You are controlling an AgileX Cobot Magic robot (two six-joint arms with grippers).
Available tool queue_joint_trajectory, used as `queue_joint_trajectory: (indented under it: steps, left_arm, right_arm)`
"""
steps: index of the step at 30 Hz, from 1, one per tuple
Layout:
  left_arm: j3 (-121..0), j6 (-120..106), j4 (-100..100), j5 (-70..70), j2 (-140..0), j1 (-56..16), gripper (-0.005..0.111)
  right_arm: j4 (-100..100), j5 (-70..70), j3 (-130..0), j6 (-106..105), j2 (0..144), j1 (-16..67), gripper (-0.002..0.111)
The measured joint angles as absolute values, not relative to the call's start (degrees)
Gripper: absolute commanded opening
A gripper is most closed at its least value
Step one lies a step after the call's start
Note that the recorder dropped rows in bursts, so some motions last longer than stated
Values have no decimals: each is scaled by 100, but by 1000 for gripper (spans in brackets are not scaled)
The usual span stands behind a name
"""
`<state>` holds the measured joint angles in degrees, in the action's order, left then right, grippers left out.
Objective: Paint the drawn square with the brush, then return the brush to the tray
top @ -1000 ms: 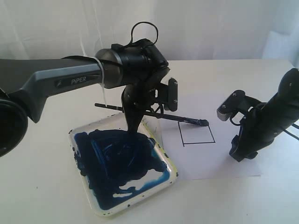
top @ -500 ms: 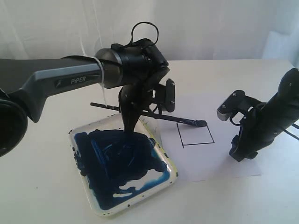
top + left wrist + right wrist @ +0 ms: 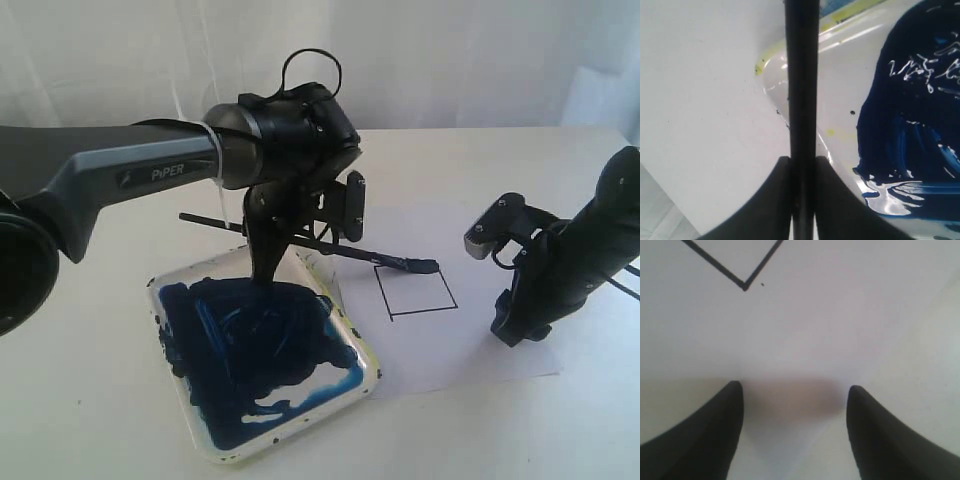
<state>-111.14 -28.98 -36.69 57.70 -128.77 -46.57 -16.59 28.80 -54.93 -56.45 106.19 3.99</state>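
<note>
Black handle pinched tight: the left end effector (image 3: 802, 167) has its jaws shut on the brush (image 3: 385, 260), gripping it partway along, so one long end sticks out behind and the wet tip reaches ahead. Over the last second I watched that arm pull back a little towards its own side, and the brush went with it. The tip is still at the far top corner of the drawn square (image 3: 417, 290). The outline seems to have crept the same way, so the tip may be tugging the paper sheet (image 3: 450, 350). No blue shows inside the square, so by my reckoning the painting has barely begun. Straight below this end effector lies the tray (image 3: 372, 362), thick with dark blue paint. The square sits out by the tip, clear of the tray. Past it, the right end effector (image 3: 795, 390) stands with jaws spread wide and empty, low over the paper near a corner of the square. White bench (image 3: 100, 400) lies all round.
</note>
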Motion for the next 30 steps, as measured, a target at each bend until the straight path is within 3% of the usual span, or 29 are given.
queue_joint_trajectory:
  steps: [30]
  left_arm:
    - [-11114, -3069, -4216, 6426, -12877, -4657, 0]
  right_arm:
    - [-1659, 2833, -5493, -5520, 10619, 399, 57]
